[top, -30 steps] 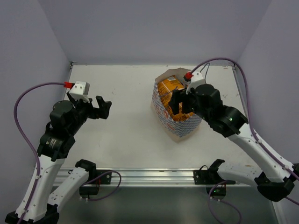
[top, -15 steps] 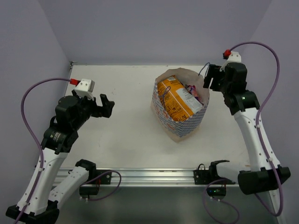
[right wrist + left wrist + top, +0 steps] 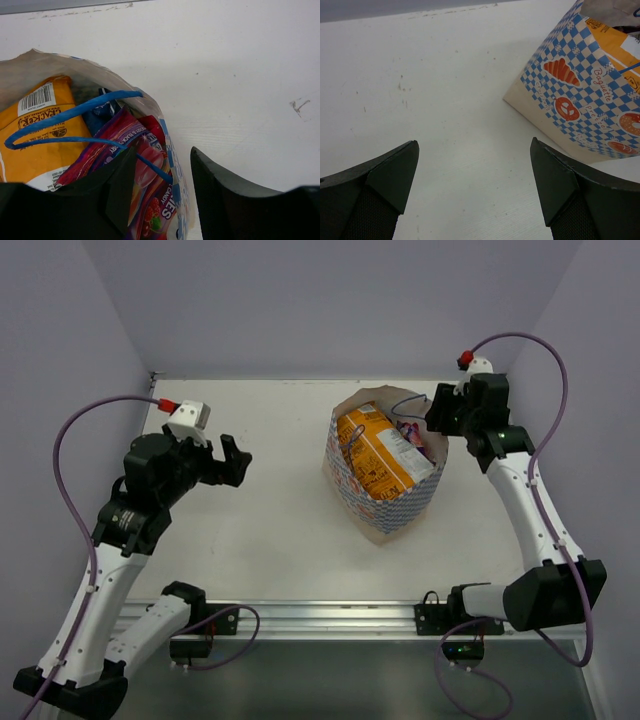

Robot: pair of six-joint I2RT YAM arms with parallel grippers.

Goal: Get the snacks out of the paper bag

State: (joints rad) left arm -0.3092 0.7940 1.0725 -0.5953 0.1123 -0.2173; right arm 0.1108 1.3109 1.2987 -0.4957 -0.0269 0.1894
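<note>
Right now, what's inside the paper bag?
The bag holds an orange packet on top, a purple-pink packet and a red packet beside it, with a blue handle across them. Anything beneath is covered.

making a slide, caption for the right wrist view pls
Open right tool over the rim of the bag, orange packet and pink packet inside.

Upright checked paper bag, snacks inside
</note>
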